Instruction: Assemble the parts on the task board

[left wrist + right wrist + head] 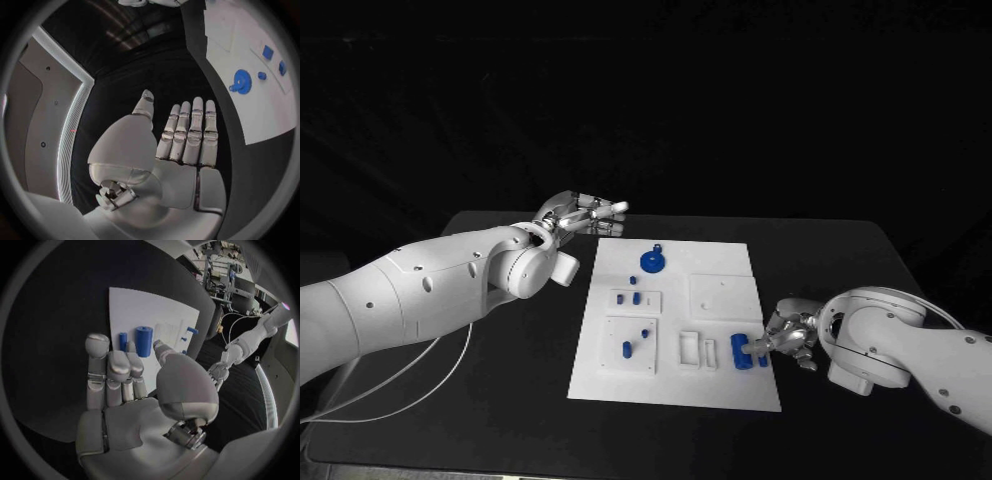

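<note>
The right hand (788, 342) hovers with fingers apart, holding nothing, beside a blue cylinder (738, 352) near the task board's (718, 258) right near corner. Likely next: grasping it. The left hand (583, 214) waits open, off the far left corner.

The white task board (678, 390) is lying mid-desk (516, 400), carrying small blue parts — a round blue disc part (653, 262) near its far end. The left hand (577, 214) is hovering off the board's far-left corner, fingers (609, 209) spread, while the right hand (785, 338) is reaching at a blue cylinder (738, 352) by the board's right edge.
</note>
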Available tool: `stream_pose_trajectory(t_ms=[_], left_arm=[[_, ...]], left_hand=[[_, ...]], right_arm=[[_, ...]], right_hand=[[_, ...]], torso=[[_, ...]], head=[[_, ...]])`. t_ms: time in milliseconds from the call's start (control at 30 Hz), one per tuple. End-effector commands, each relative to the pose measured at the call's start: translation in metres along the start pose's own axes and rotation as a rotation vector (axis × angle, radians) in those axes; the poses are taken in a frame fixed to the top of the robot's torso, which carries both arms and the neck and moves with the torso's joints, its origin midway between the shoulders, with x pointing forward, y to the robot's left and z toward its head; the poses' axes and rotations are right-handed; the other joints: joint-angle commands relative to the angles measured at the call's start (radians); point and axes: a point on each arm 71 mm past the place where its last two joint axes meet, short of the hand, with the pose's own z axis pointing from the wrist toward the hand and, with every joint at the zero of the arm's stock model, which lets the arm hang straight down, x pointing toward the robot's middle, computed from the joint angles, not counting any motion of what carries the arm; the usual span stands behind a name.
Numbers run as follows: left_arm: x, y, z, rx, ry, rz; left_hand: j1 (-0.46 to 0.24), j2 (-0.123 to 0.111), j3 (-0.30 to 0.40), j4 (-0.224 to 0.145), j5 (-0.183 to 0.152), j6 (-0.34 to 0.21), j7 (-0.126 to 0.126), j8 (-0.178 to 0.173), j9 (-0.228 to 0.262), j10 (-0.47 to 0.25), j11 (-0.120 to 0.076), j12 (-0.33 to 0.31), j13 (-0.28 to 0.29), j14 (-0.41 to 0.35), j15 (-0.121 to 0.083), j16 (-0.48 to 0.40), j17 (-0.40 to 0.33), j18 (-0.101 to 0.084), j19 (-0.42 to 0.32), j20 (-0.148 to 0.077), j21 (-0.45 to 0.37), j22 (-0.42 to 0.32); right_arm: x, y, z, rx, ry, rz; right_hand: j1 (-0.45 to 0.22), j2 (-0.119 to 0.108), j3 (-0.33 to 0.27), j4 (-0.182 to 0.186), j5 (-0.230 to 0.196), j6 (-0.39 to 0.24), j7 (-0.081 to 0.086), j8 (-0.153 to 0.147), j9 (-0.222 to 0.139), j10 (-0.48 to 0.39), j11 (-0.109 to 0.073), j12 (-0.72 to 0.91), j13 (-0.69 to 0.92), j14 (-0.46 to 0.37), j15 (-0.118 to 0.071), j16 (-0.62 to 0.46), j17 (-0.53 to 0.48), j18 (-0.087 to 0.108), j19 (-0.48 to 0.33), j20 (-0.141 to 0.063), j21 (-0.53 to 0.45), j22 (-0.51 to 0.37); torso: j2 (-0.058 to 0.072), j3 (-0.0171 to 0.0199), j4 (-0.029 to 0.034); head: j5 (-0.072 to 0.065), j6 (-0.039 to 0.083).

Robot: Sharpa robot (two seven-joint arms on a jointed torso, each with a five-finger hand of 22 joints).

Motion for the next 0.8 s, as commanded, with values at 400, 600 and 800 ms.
stream_pose_trajectory(t_ms=[400, 600, 800], left_arm=[[0.006, -0.001, 0.003, -0.001, 0.02, -0.013], [0.007, -0.001, 0.003, -0.002, 0.022, -0.014], [0.007, -0.001, 0.003, -0.005, 0.027, -0.015]], left_hand=[[0.0, 0.0, -0.001, 0.01, -0.001, -0.008, -0.001, 0.004, 0.0, -0.011, 0.001, -0.001, 0.001, -0.01, 0.001, -0.003, 0.001, 0.007, -0.005, 0.005, 0.003, -0.001], [0.0, 0.0, -0.002, 0.01, -0.001, -0.008, -0.001, 0.004, 0.0, -0.012, 0.001, -0.001, 0.001, -0.011, 0.001, -0.003, 0.002, 0.007, -0.006, 0.005, 0.003, -0.001], [0.0, 0.0, -0.003, 0.011, -0.001, -0.009, 0.0, 0.004, 0.0, -0.014, 0.002, -0.001, 0.001, -0.014, 0.002, -0.003, 0.002, 0.007, -0.007, 0.006, 0.003, -0.001]], right_arm=[[0.006, 0.005, 0.011, 0.053, -0.003, -0.028], [0.013, 0.008, 0.017, 0.058, 0.0, -0.043], [0.019, 0.013, 0.023, 0.058, -0.014, -0.071]], right_hand=[[-0.009, 0.016, 0.015, -0.049, 0.028, -0.019, 0.007, 0.0, -0.008, 0.002, 0.007, -0.005, -0.005, 0.002, 0.002, 0.001, -0.002, 0.001, 0.043, 0.006, -0.008, 0.009], [-0.009, 0.016, 0.015, -0.049, 0.028, -0.019, 0.007, 0.0, -0.008, 0.002, 0.007, -0.005, -0.005, 0.002, 0.002, 0.001, -0.002, 0.001, 0.043, 0.006, -0.008, 0.009], [-0.009, 0.018, 0.018, -0.051, 0.027, -0.017, 0.006, 0.0, -0.009, 0.002, 0.007, -0.004, -0.005, 0.001, 0.003, 0.0, -0.003, 0.0, 0.043, 0.007, -0.009, 0.01]], torso=[[0.001, -0.0024, 0.0023], [0.001, -0.0018, 0.0025], [0.002, -0.0019, 0.0031]], head=[[0.003, 0.0], [0.005, -0.001], [0.006, -0.003]])
